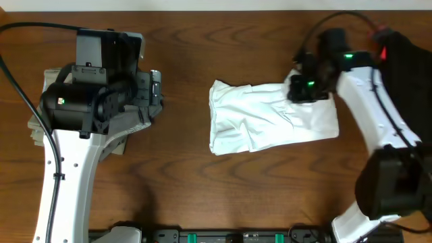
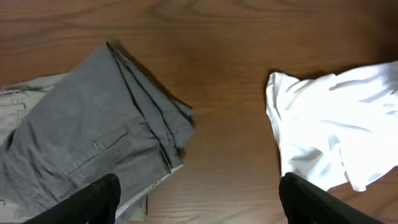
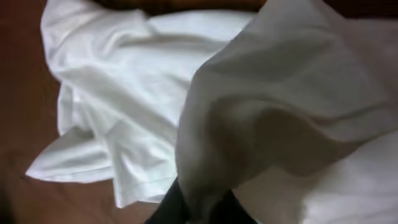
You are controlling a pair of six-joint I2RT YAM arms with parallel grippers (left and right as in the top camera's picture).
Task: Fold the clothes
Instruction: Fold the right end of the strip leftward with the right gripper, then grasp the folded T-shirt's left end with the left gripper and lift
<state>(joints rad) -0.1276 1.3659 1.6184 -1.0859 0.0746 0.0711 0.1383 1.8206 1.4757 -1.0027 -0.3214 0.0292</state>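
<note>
A crumpled white T-shirt [image 1: 270,118] lies in a rough oblong in the middle-right of the table. My right gripper [image 1: 304,88] sits at its upper right corner. In the right wrist view a raised fold of the T-shirt [image 3: 280,93] is pinched between the dark fingers of that gripper [image 3: 205,208]. Folded grey-khaki trousers [image 2: 93,143] lie at the left, mostly hidden under my left arm in the overhead view. My left gripper [image 2: 199,205] hovers open between the trousers and the T-shirt [image 2: 329,124], holding nothing.
A black garment [image 1: 405,61] lies at the far right edge behind the right arm. Bare wood [image 1: 182,169] separates the trousers from the T-shirt. The arm bases [image 1: 236,236] stand along the near edge.
</note>
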